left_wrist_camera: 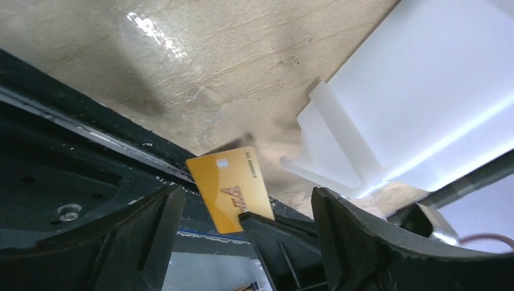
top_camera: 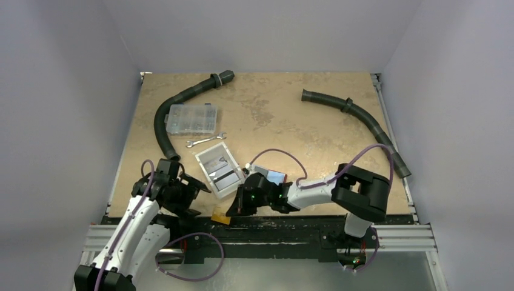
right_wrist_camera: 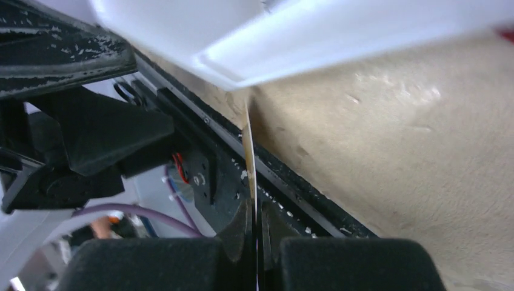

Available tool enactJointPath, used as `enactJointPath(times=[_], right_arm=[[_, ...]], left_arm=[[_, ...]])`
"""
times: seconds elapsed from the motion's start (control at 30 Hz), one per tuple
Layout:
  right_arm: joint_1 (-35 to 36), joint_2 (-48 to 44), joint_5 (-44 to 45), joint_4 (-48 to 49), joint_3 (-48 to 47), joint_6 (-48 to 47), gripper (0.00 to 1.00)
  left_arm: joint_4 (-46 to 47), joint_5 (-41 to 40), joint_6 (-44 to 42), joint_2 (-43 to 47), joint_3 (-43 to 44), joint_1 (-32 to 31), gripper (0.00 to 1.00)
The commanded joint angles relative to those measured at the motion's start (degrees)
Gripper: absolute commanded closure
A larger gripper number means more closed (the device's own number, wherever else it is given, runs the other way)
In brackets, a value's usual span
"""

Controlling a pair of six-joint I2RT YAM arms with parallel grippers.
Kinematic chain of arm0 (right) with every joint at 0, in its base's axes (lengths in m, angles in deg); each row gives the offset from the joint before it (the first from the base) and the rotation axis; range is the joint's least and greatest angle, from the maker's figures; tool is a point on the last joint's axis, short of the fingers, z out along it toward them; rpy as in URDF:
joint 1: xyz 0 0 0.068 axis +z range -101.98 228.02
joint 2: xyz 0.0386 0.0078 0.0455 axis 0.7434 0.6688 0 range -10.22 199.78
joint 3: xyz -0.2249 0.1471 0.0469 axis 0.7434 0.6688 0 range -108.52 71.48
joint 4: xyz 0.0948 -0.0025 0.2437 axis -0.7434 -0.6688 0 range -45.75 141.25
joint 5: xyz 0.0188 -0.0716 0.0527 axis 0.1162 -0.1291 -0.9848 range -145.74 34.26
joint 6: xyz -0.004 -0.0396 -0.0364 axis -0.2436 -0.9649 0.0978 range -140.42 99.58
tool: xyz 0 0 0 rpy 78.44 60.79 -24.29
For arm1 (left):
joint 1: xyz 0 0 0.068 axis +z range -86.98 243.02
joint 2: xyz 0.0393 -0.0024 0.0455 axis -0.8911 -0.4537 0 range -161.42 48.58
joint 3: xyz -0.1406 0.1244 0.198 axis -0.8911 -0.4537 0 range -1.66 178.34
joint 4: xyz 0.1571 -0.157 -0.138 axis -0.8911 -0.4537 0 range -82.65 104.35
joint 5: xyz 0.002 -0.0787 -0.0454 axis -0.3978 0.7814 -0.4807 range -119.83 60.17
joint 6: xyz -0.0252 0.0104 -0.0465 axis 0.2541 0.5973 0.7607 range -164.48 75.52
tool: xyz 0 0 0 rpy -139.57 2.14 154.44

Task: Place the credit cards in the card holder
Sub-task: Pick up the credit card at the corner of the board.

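Note:
My right gripper [top_camera: 233,210] is shut on a yellow credit card [top_camera: 220,217] and holds it on edge over the near table edge. In the right wrist view the card [right_wrist_camera: 249,154] shows edge-on between the closed fingers of this gripper [right_wrist_camera: 256,213]. My left gripper [top_camera: 202,199] is open just left of it. In the left wrist view the yellow card [left_wrist_camera: 225,185] stands between its spread jaws, untouched by them. A light blue card [top_camera: 276,177] lies behind the right wrist, with a sliver of red [right_wrist_camera: 507,35] near it. Much of the card holder is hidden.
A white bin [top_camera: 206,157] with greyish flat pieces in it stands just behind both grippers. It also shows in the left wrist view [left_wrist_camera: 424,91] and in the right wrist view [right_wrist_camera: 303,36]. Farther back lie a wrench [top_camera: 205,141], a clear compartment box [top_camera: 192,118] and two black hoses [top_camera: 354,112].

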Motion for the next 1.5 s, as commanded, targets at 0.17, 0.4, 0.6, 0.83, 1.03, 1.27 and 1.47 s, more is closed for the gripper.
enactJointPath(times=[0.17, 0.4, 0.6, 0.83, 1.03, 1.27, 1.47], right_arm=[[-2.00, -13.78, 1.40, -36.57, -10.72, -44.30, 1.00], [-15.65, -31.78, 2.67, -36.07, -4.28, -49.12, 1.00], [-30.71, -39.34, -1.33, -33.93, 2.07, -46.86, 1.00], [-48.67, -42.08, -19.07, -11.10, 14.50, -29.89, 1.00], [-49.36, -42.18, -19.81, 12.12, 22.03, -13.95, 1.00], [-49.32, -41.73, -17.17, 32.49, 29.46, -4.03, 1.00], [-49.40, -40.26, -14.87, 40.40, 30.51, 0.14, 1.00]], left_arm=[[-9.74, -21.02, -2.57, 0.24, 14.89, -0.24, 0.16], [12.91, -21.13, -30.77, 2.04, 22.18, -0.24, 0.22], [40.91, 3.05, -38.83, -1.09, 18.14, -0.32, 0.24], [63.79, 13.43, -34.20, -15.60, 14.58, -14.96, 0.21], [75.86, 11.55, -29.57, -27.07, 14.37, -25.14, 0.22], [94.56, 15.35, -20.42, -36.48, 11.41, -28.44, 0.22], [100.91, 14.95, -16.62, -40.31, 12.32, -28.89, 0.32]])
